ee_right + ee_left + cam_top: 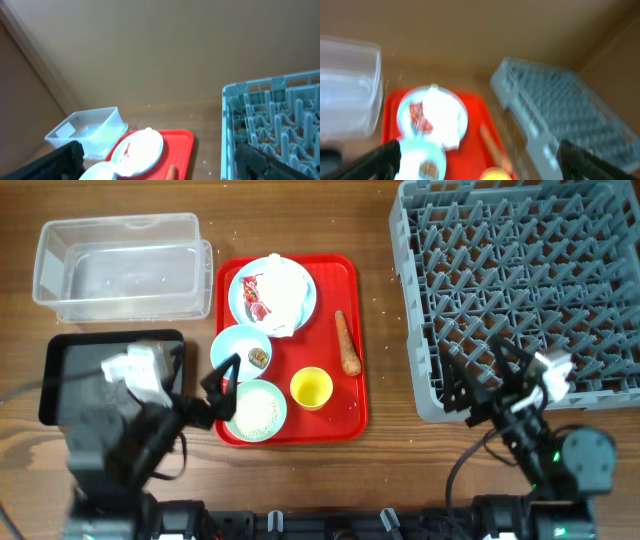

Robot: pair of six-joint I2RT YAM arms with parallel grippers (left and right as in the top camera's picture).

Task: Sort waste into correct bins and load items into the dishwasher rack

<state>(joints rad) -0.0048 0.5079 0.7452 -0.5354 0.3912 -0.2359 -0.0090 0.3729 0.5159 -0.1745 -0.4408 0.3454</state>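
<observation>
On the red tray [340, 415] sit a pale blue plate [240, 305] with white tissue [285, 292] and a red wrapper [257, 297], a bowl [236, 342] holding a brown lump [258, 358], a bowl of rice [257, 410], a yellow cup [311, 388] and a carrot [346, 342]. My left gripper [220, 390] is open and empty at the tray's left edge, beside the two bowls. My right gripper [485, 370] is open and empty over the grey rack's [520, 270] front edge. The left wrist view is blurred; it shows the plate [432, 117], the lump bowl [422, 160] and the carrot [492, 145].
The clear tub [120, 268] stands at the back left. The black tray [60, 380] lies in front of it, partly under my left arm. The right wrist view shows the tub [90, 130], the plate [140, 150] and the rack [275, 120].
</observation>
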